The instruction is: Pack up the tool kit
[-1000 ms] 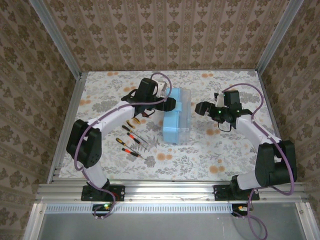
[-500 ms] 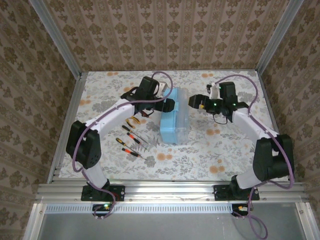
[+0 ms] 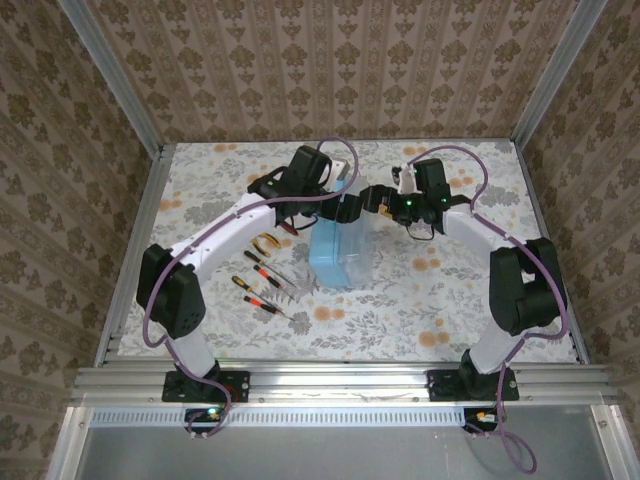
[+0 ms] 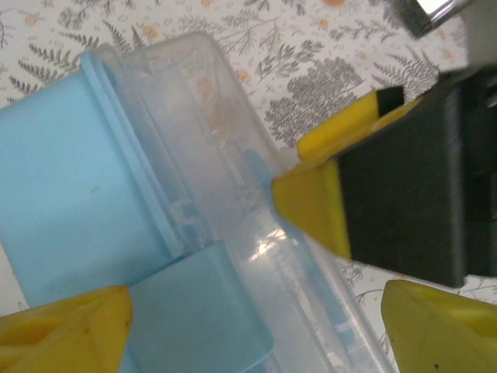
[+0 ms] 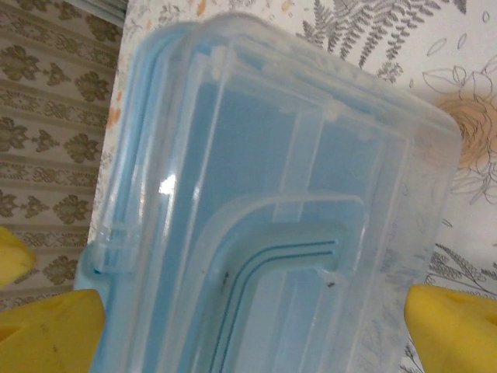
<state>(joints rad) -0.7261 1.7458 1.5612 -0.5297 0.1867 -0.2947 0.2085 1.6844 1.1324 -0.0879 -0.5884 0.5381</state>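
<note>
Floral cloth (image 3: 450, 300), wallpapered booth. Case (image 3: 338, 250) at frame centre, lid seemingly shut; screwdrivers (image 3: 262, 283) lie loose to its left. Left gripper (image 3: 348, 210) and right gripper (image 3: 372, 198) both gape wide over its upper end, gripping nothing. Risk: crowded fingers clash, or shove the light case askew. Left wrist view catches a right fingertip (image 4: 307, 203) against the clear lid; from overhead that contact can't be judged.

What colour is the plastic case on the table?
The case is translucent light blue; the right wrist view shows it best.
</note>
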